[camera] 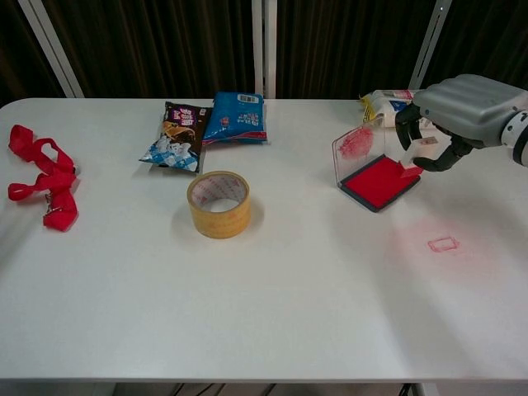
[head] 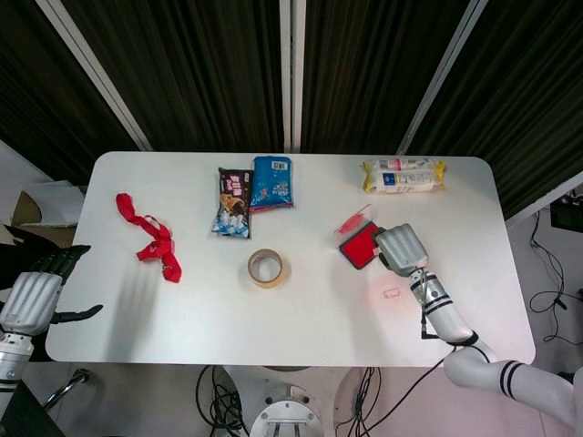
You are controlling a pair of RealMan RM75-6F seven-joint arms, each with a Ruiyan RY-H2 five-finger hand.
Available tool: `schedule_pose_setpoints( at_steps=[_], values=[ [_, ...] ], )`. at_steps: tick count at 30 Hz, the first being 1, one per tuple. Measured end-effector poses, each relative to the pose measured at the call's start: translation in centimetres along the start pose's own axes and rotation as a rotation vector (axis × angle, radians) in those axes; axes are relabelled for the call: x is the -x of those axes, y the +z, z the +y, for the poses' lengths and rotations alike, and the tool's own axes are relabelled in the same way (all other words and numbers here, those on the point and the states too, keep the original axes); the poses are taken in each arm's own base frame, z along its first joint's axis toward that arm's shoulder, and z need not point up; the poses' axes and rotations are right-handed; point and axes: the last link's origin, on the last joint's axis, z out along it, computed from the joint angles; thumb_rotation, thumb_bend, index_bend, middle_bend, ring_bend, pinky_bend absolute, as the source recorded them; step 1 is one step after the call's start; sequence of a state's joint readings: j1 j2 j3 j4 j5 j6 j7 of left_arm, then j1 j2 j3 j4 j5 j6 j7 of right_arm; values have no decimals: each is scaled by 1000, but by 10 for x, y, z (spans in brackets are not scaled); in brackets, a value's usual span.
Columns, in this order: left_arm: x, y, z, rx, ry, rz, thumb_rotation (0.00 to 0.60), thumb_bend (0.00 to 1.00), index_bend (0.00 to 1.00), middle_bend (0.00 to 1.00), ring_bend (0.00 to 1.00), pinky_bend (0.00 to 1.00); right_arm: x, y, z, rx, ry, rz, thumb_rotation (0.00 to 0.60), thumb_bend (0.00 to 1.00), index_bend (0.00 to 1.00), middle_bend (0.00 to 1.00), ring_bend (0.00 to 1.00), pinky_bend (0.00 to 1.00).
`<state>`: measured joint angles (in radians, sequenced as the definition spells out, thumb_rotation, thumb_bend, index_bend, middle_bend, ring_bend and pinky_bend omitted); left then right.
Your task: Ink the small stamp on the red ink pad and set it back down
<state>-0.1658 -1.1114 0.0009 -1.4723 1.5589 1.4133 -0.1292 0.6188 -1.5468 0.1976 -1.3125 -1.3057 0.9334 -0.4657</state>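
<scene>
The red ink pad (camera: 381, 182) lies open right of the table's (head: 301, 309) middle, lid (camera: 353, 148) tilted up, with bare tabletop in front toward the near edge. The right hand (camera: 462, 106) pinches the small stamp (camera: 415, 157), its red end at the pad's right corner. The chest view shows the stamp clearly; overhead, the hand covers most of it. A faint red rectangular print (camera: 442, 244) marks the table nearby. The left hand (head: 35, 291), open and holding nothing, hangs off the left edge, seen overhead only.
</scene>
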Motion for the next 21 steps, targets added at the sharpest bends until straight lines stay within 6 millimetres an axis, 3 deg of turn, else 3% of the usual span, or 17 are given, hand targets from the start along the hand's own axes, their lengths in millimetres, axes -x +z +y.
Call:
schedule_pose_setpoints(
  at_steps=[8,21],
  values=[
    [1,2,-1,0,1,-3,442,55,113,131,140,248,13,26,-13,2,-6,-50,600,368,625,567,868,984],
    [0,1,-2,-6,5,-6,461,63,112,131,140,248,26,41,-18,8,-21,-89,600,380,633,572,867,985]
  ],
)
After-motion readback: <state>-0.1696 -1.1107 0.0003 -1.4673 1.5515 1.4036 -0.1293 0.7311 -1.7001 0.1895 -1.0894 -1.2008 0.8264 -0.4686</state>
